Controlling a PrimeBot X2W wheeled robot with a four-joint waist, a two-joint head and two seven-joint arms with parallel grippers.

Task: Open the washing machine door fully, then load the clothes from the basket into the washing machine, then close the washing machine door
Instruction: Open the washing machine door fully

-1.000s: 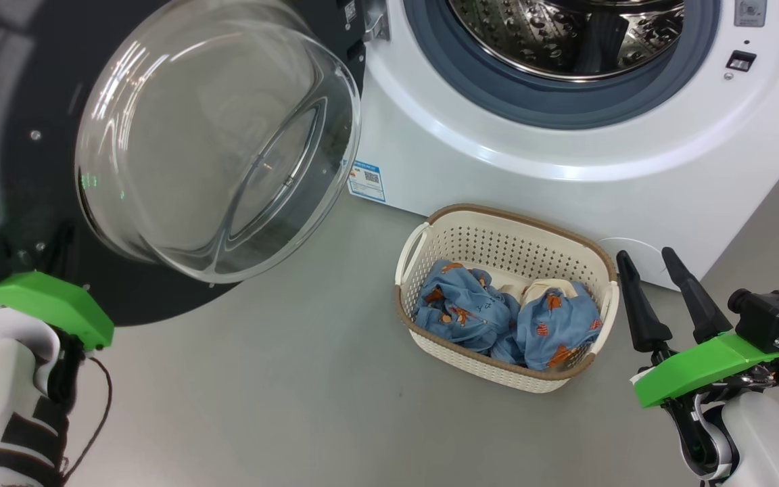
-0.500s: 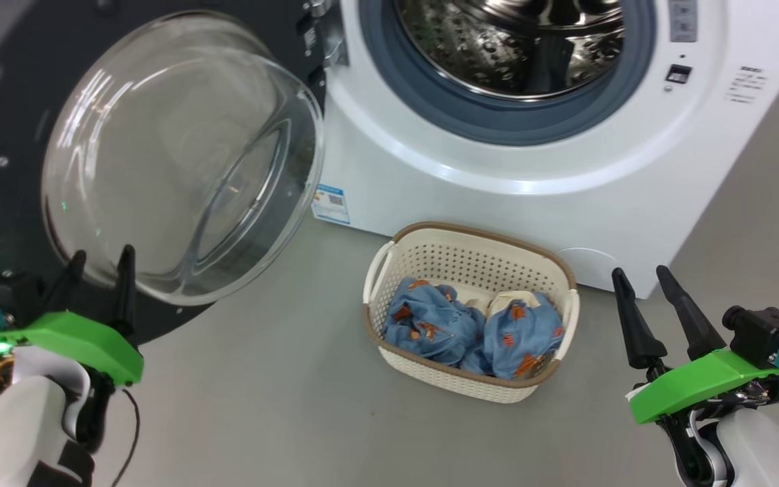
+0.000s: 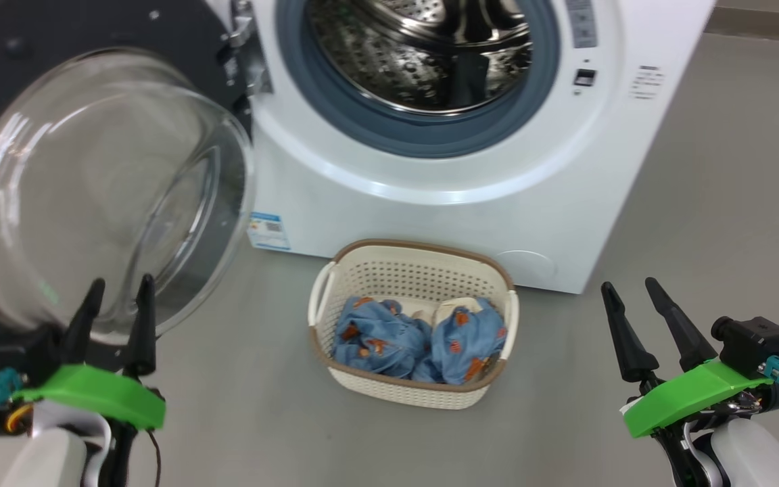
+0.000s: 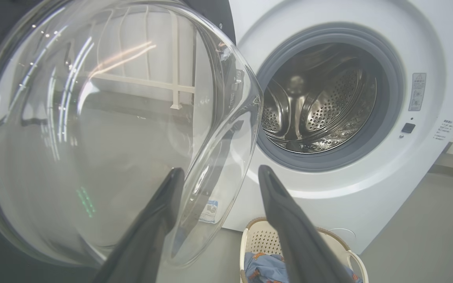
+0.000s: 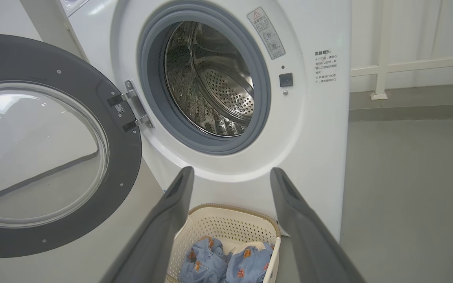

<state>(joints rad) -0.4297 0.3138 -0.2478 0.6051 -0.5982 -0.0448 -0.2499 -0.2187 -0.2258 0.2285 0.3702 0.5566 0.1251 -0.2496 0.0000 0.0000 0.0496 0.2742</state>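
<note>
Washer (image 3: 430,203): white, on the grey floor (image 3: 261,406), steel drum (image 3: 423,47) exposed.
Door (image 3: 92,182): swung wide open, hinged at the washer's left.
Basket (image 3: 416,274): on the floor, just in front of the washer.
Clothes (image 3: 423,341): blue bundles inside the basket.
Left gripper (image 3: 122,281): fingers apart, empty, before the door.
Right gripper (image 3: 627,284): fingers apart, empty, right of the basket.

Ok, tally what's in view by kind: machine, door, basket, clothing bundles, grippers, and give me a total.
washing machine: 1
washing machine door, open: 1
basket: 1
blue clothes bundles in the basket: 2
grippers, left gripper and right gripper: 2
Total: 7
</note>
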